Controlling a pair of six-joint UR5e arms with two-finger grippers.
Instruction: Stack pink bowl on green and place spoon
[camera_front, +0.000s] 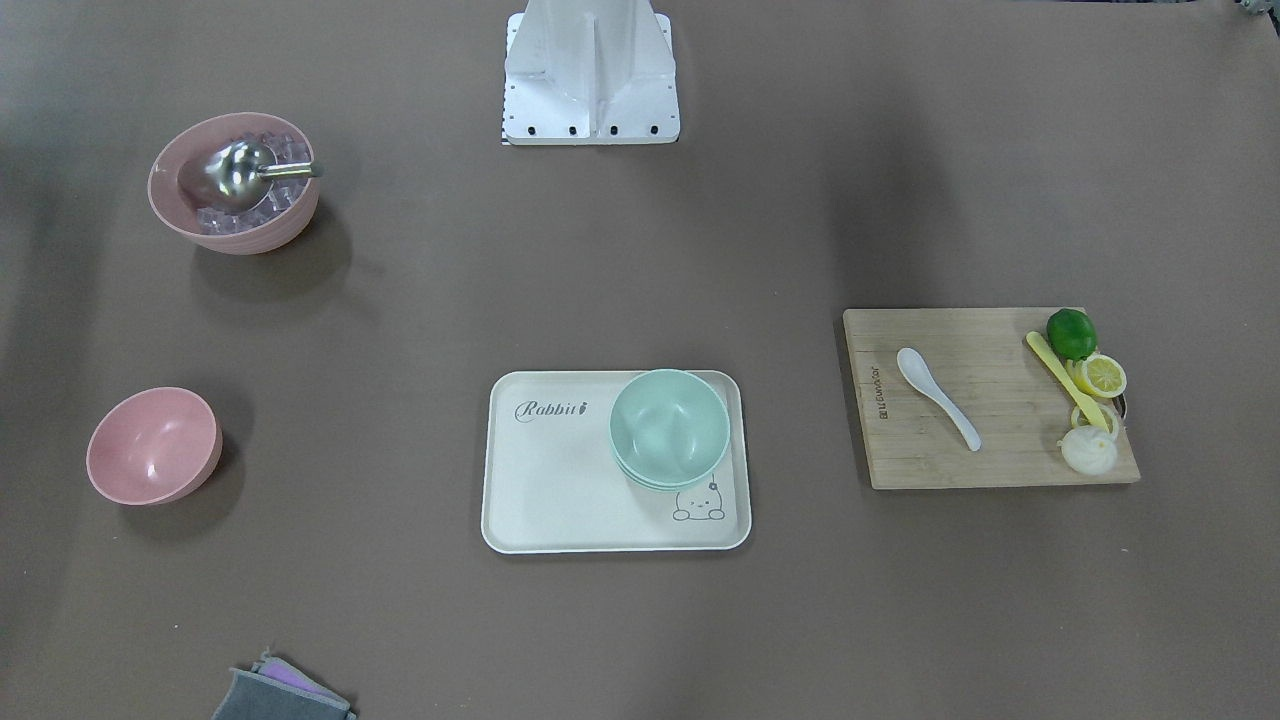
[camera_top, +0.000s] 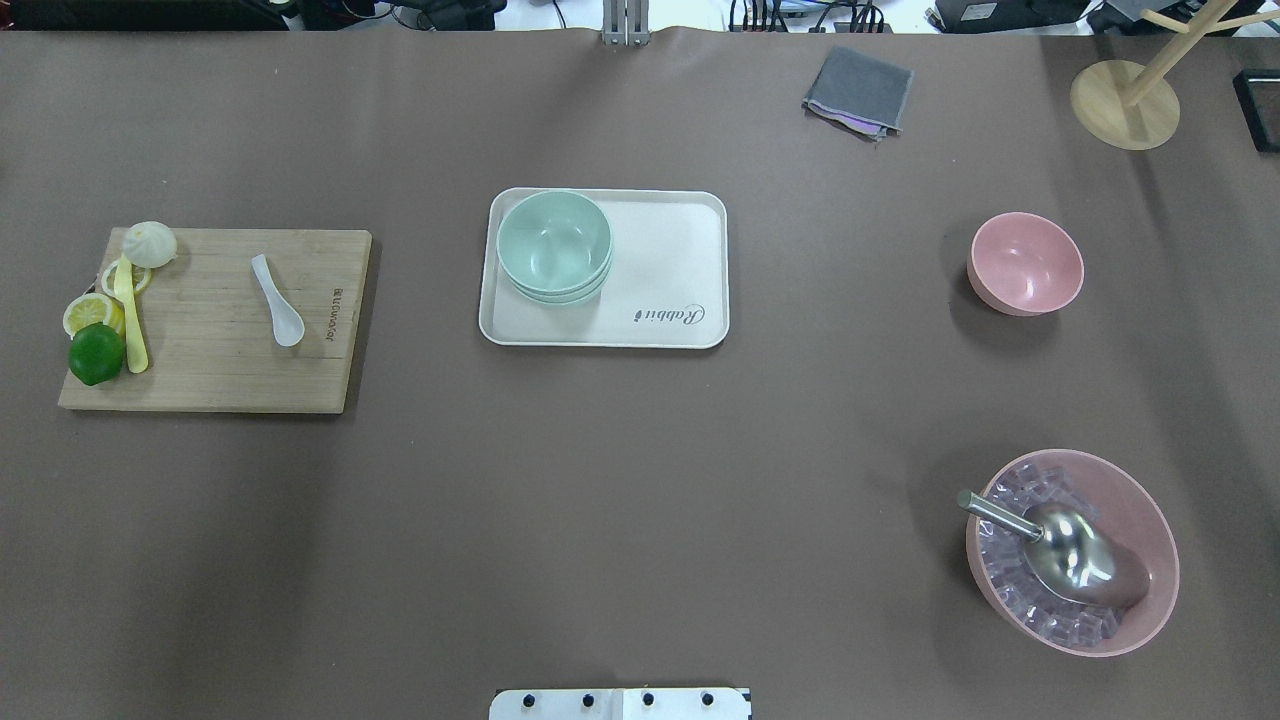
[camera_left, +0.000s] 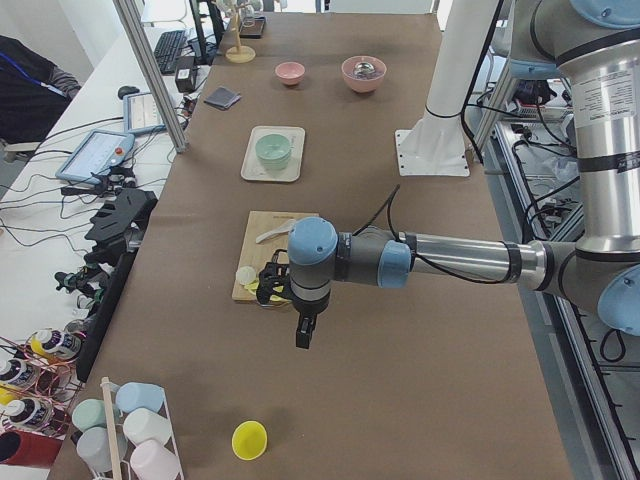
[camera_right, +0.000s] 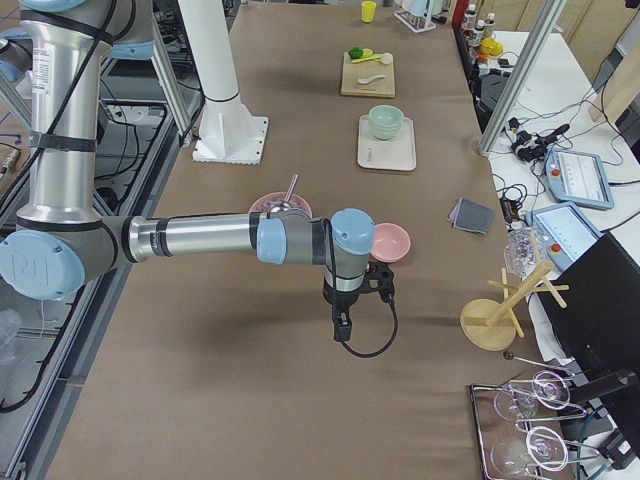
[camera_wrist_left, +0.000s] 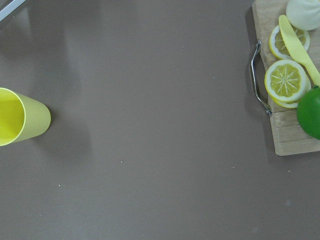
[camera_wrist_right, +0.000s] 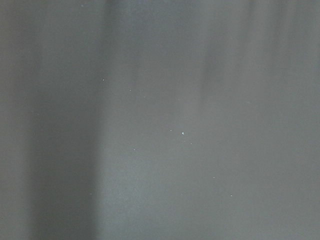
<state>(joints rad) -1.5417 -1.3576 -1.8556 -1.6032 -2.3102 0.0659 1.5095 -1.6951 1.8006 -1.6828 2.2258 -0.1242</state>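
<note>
Two pink ones, so easy to grab the ice bowl (camera_top: 1150, 545) instead of the small empty pink bowl (camera_top: 1025, 262), alone and well apart from the green bowls (camera_top: 554, 243) on the tray (camera_top: 680, 250). Might slip off the flat white spoon (camera_top: 279, 300) on the cutting board (camera_top: 220, 375). Cannot tell for left gripper (camera_left: 303, 333) or right gripper (camera_right: 343, 327) whether fingers wide or narrow.

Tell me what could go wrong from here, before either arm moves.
1. Two pink bowls are out: the empty pink bowl and a larger ice bowl holding a scoop. Grabbing the wrong one would spill ice.
2. The green bowls are already a stack in the tray corner. An off-centre drop might tip it.
3. The spoon lies flat on the board, likely hard to pinch.
</note>
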